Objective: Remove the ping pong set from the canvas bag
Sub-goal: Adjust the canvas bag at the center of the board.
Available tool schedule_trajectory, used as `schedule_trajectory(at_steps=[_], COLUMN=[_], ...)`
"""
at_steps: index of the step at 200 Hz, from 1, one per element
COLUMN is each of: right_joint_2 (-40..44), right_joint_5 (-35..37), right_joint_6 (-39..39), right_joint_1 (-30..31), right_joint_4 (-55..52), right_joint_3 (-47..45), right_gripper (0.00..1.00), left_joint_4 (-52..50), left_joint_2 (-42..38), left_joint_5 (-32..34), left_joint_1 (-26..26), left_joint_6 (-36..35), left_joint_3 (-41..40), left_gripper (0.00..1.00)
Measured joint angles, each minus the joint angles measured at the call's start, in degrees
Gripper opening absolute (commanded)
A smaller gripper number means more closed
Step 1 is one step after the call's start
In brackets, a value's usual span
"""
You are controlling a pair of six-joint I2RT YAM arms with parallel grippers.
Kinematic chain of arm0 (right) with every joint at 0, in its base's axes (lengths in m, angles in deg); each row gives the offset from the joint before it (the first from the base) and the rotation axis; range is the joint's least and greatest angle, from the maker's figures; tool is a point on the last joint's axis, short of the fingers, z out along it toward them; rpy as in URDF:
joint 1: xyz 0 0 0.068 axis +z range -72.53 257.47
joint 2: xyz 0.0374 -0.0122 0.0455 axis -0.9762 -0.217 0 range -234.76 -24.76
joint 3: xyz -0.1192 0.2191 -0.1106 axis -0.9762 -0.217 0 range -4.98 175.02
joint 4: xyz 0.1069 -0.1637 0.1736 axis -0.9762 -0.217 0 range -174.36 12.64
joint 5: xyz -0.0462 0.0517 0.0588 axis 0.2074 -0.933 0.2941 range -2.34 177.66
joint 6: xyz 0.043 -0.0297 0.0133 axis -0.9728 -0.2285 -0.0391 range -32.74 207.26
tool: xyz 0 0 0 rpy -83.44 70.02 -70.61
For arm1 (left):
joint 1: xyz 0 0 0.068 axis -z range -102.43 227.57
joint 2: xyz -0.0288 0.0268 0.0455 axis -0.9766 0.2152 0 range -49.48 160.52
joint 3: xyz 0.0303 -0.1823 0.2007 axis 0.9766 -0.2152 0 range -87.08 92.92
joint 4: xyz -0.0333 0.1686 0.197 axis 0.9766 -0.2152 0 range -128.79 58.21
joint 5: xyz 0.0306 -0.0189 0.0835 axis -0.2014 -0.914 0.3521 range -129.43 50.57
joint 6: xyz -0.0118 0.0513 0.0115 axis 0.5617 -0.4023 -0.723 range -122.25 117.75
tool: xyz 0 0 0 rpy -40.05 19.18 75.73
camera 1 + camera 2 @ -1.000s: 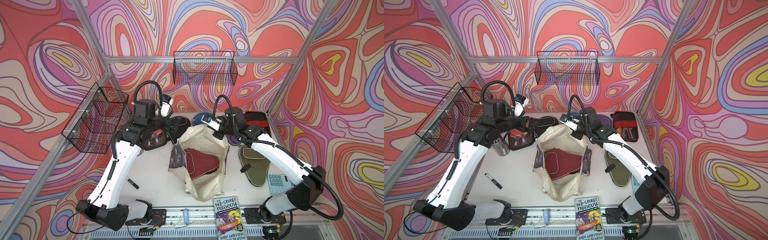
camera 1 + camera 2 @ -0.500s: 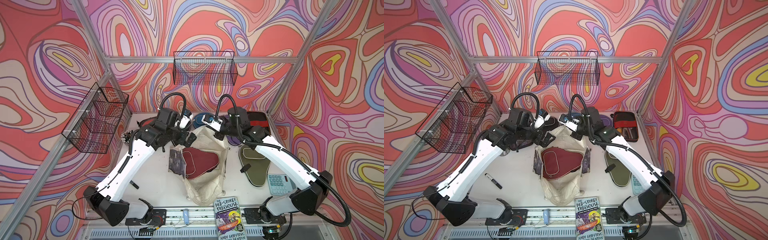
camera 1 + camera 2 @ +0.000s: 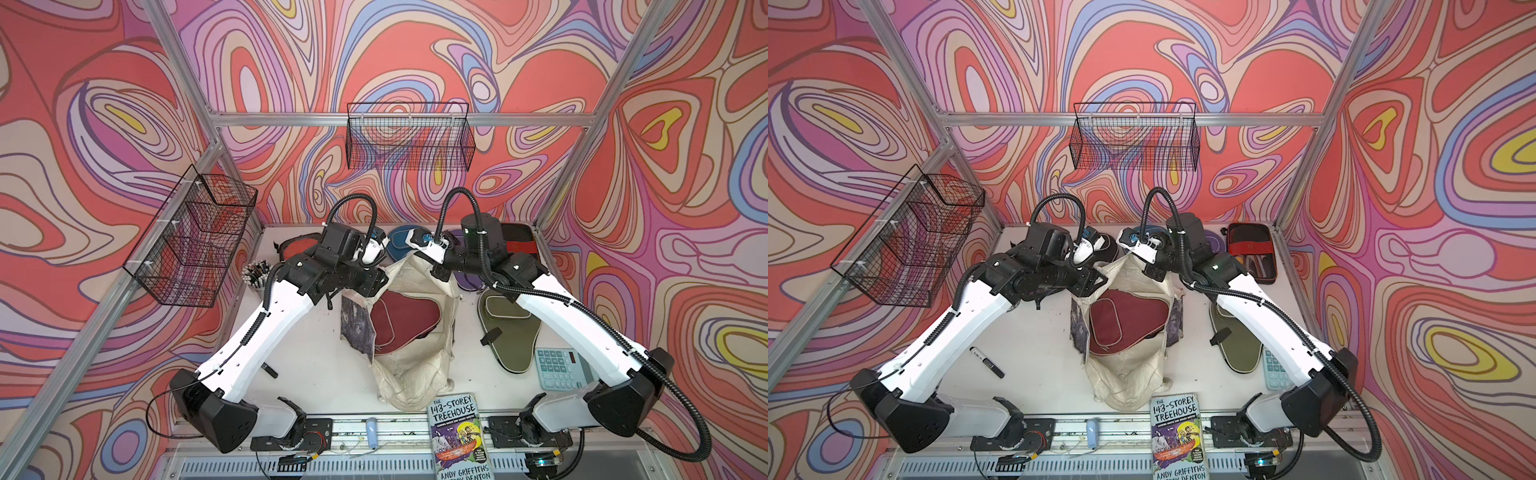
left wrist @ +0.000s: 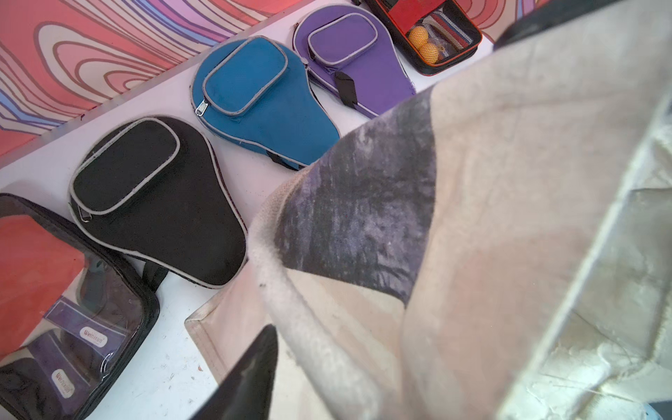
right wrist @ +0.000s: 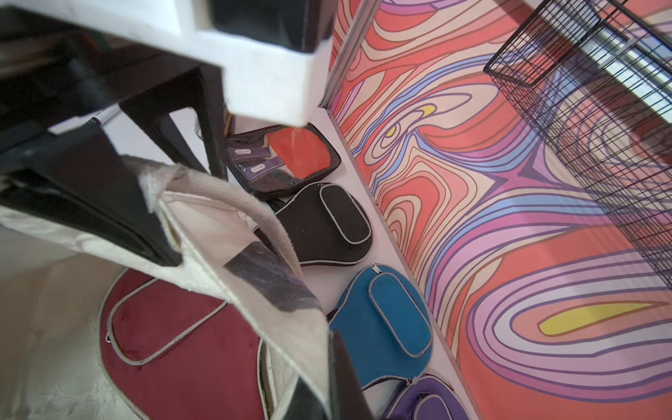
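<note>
A large cream canvas tote bag [image 3: 411,382] with a dark grey printed panel lies open-mouthed at the middle of the white bench [image 3: 320,374], a maroon paddle-shaped zip cover [image 3: 399,324] inside it. The right end effector [image 3: 436,271] is clamped on the bag's far rim, holding it raised. The left end effector [image 3: 377,286] straddles the rim's left side; it does not grip yet. Along the far edge lie a clear-fronted black-edged case [image 4: 54,291], a black paddle cover [image 4: 152,196], a blue paddle cover [image 4: 254,98], a purple paddle cover [image 4: 356,62] and a mesh-pocketed case [image 4: 458,32] holding orange balls. An olive paddle cover [image 3: 507,332] lies near the right edge
</note>
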Motion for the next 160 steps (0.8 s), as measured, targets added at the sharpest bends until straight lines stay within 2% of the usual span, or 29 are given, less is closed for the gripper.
schedule_trajectory(at_steps=[16,19,23,31,41,49,54,68,92,123,160], right_joint_2=[0.07,0.07,0.04,0.07,0.28,0.9,1.33,3.34,7.41,11.34,12.02], right_joint_5=[-0.04,-0.04,-0.02,0.04,0.07,0.07,-0.02,-0.24,0.26,1.14,0.37], right_joint_6=[0.02,0.02,0.02,0.0,-0.31,-0.48,-0.57,-1.62,-3.21,-5.6,-11.65], right_joint_1=[0.17,0.22,0.22,0.22,0.17,0.09,0.09,0.13,2.54,11.45,20.68], right_joint_4=[-0.17,-0.22,-0.22,-0.24,-0.11,0.15,0.11,-0.02,-1.77,-6.32,-7.78], right_joint_3=[0.0,0.0,0.0,0.0,0.0,0.0,0.0,0.02,0.07,0.79,-1.42], right_gripper=[0.0,0.0,0.05,0.21,0.55,0.76,0.84,0.97,0.98,0.98,0.97], left_joint_4=[0.2,0.2,0.15,-0.02,-0.68,-1.29,-1.75,-2.62,-3.72,-4.07,-5.18], left_joint_2=[-0.11,-0.13,-0.2,-0.33,-0.61,-0.74,-0.85,-1.16,-1.77,-1.79,-0.92], left_joint_5=[-0.85,-1.01,-1.16,-1.31,-1.33,-1.11,-0.98,-0.83,-0.79,-0.79,-0.79], left_joint_1=[0.31,0.39,0.5,0.59,0.59,0.42,0.24,0.02,0.02,0.02,0.02], left_joint_6=[0.33,0.15,0.33,0.17,0.13,0.13,0.13,0.13,0.11,0.11,0.09], left_joint_3=[0.07,0.13,0.28,0.66,1.33,1.92,2.34,3.04,3.39,3.56,5.31], left_gripper=[0.01,0.0,0.0,0.0,0.0,0.0,0.0,0.0,0.0,0.0,0.0])
